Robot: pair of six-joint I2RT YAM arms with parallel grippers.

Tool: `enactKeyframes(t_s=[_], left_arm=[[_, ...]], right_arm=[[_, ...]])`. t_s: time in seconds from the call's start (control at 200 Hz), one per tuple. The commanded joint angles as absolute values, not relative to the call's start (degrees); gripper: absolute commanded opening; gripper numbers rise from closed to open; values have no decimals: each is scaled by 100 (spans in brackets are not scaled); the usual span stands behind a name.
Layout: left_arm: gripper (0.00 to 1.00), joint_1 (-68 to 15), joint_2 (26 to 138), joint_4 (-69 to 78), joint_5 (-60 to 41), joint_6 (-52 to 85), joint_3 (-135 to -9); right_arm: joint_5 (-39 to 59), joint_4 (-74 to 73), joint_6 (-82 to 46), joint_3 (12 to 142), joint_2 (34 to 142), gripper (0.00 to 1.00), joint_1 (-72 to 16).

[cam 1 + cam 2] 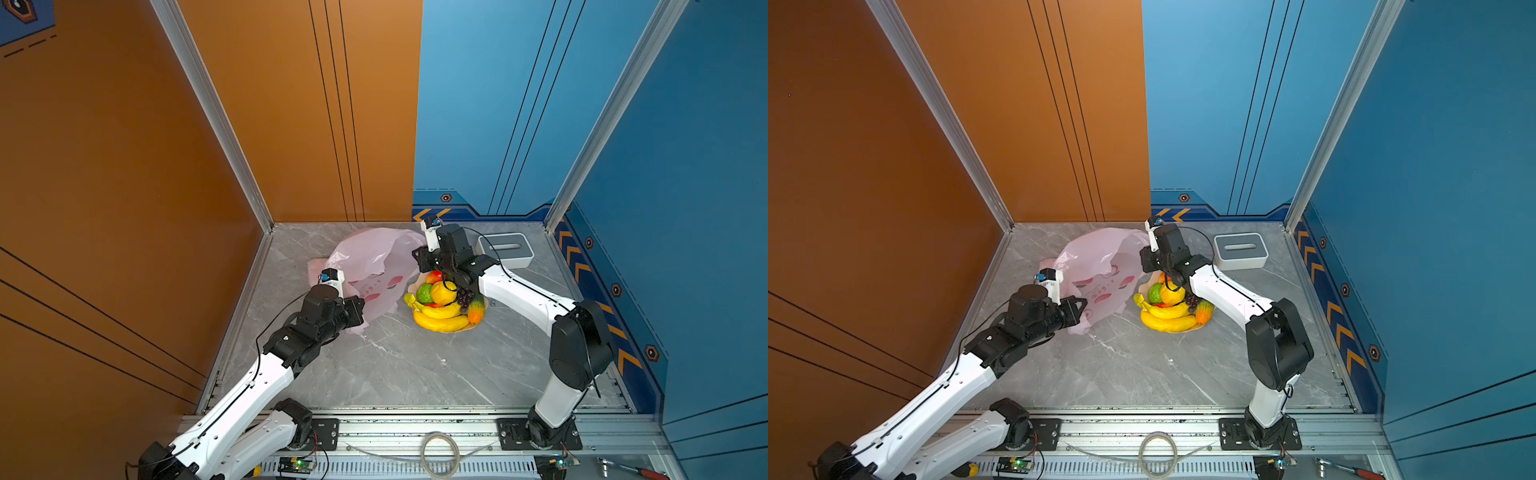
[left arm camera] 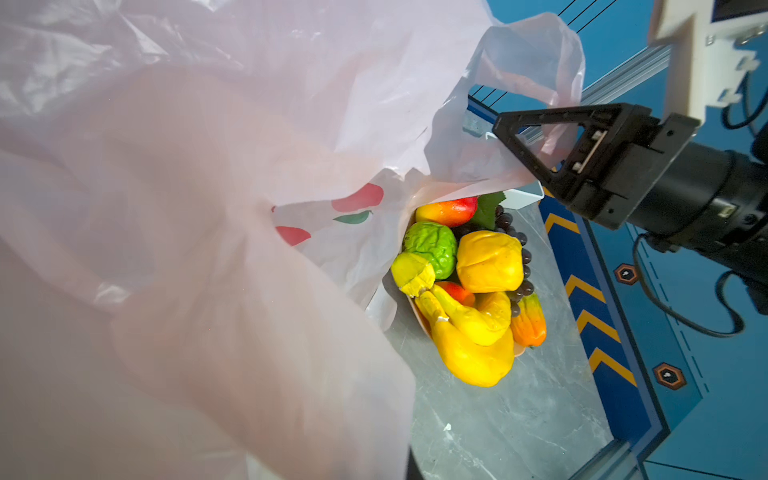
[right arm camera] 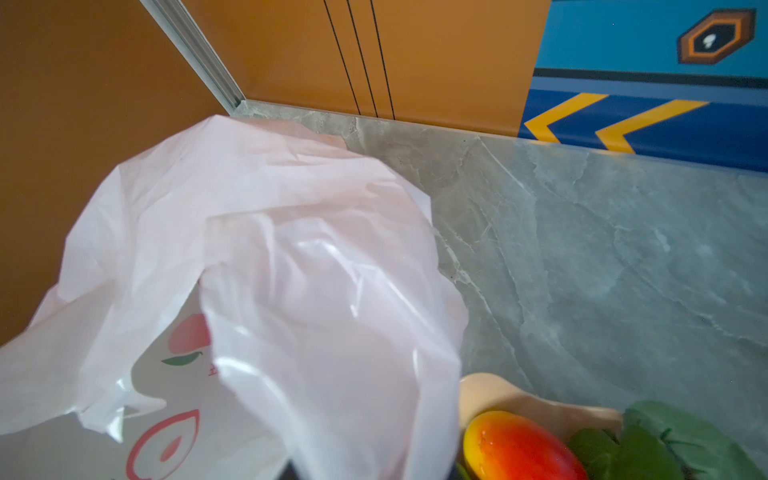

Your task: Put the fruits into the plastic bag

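Left fingers [image 1: 1076,306] are clamping the plastic bag [image 1: 370,249]. Whether the right fingers [image 2: 561,115] are apart, we cannot tell. We are expecting slack film to sag over the mouth and block the mango [image 3: 519,449].

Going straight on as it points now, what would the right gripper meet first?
The plastic bag: the right gripper points at its raised edge and may be touching it; depth is unclear.

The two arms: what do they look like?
Both the left arm and right arm have white link shells with black joint housings. A thin black cable runs along each. The left hand and right hand are black, with triangular open-frame fingers; a white camera block with a blue part sits on each wrist.
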State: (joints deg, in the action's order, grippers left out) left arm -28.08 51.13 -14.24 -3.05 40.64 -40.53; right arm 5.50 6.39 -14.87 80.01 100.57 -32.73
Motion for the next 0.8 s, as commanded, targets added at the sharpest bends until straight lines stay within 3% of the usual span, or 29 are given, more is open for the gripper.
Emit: enactKeyframes(t_s=[0.0, 0.065, 0.215, 0.791], left_arm=[[0, -2843, 5167, -981, -175, 4253, -4031], [0, -2854, 5201, -888, -169, 4285, -4017], [0, -2872, 5256, -817, -167, 4346, -4009], [0, -2848, 5275, -1028, -58, 4351, -4171]], right_arm=[[760, 595, -1667, 7940, 10079, 61, -3197], [756, 629, -1681, 7910, 10016, 78, -3164], [696, 797, -1687, 7857, 9793, 100, -3113], [3, 1758, -1863, 7690, 8026, 100, -2821]])
